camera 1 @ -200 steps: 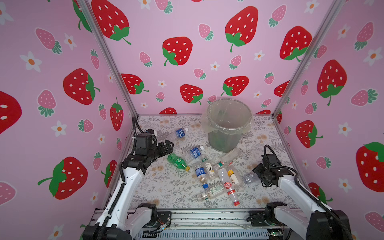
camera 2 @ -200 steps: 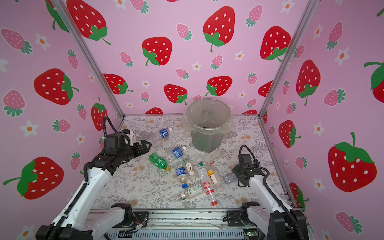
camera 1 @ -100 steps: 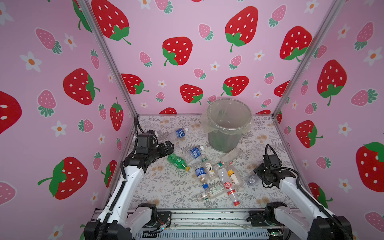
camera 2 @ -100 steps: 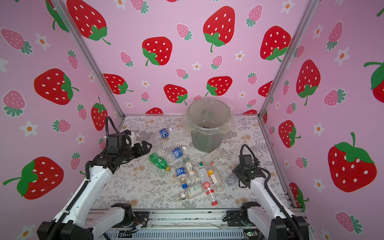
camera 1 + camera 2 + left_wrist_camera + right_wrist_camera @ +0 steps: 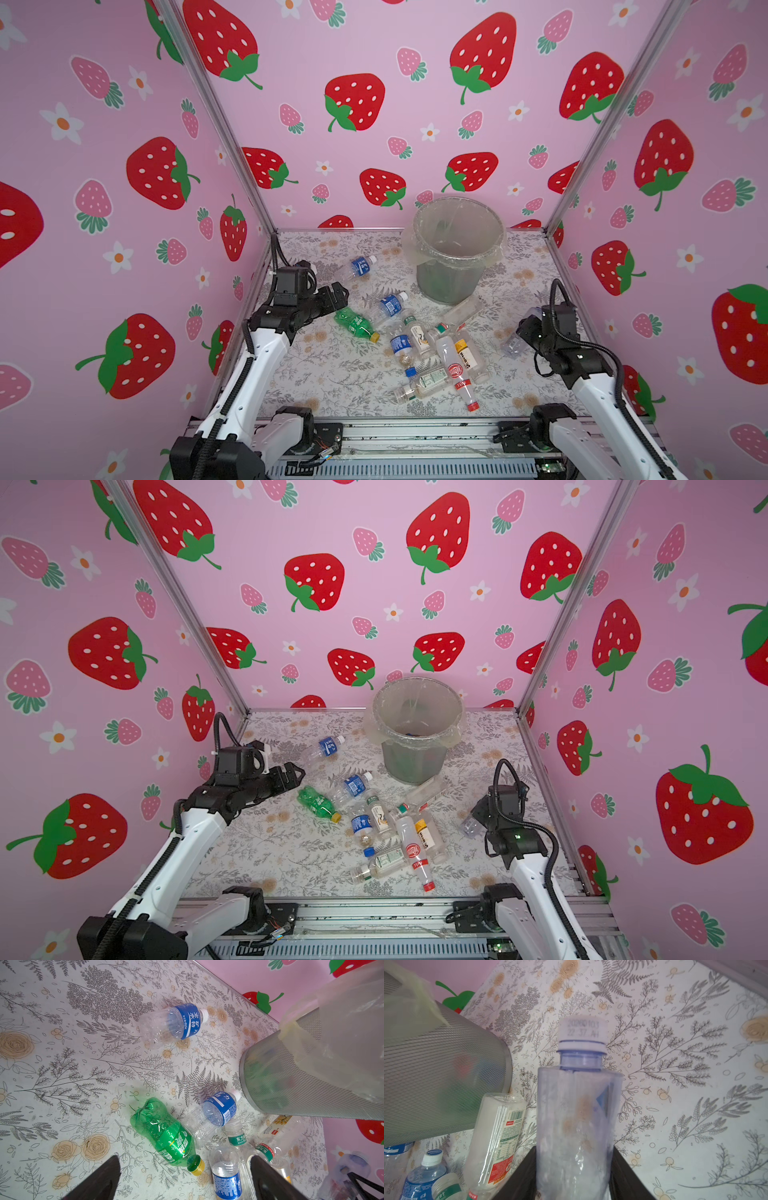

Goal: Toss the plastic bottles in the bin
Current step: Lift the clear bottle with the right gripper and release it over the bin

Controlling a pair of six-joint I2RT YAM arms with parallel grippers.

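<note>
My right gripper (image 5: 574,1159) is shut on a clear plastic bottle (image 5: 577,1105) with a white cap, held near the table's right side in both top views (image 5: 512,344) (image 5: 471,825). The grey bin (image 5: 449,282) (image 5: 415,764) with its clear bag stands at the back, to the left of this bottle in the right wrist view (image 5: 436,1076). My left gripper (image 5: 338,293) (image 5: 185,1165) is open above the base end of a green bottle (image 5: 353,325) (image 5: 164,1134). Several more bottles lie in a heap (image 5: 436,353) at the table's middle.
Two blue-labelled bottles (image 5: 360,266) (image 5: 390,305) lie apart between the left gripper and the bin. A flat clear bottle (image 5: 500,1132) rests against the bin's foot. Pink strawberry walls close in the table on three sides; a metal rail (image 5: 415,432) runs along the front.
The right gripper's jaws have closed onto the clear white-capped bottle, which has shifted a little to the right and up. The left arm has barely moved.
</note>
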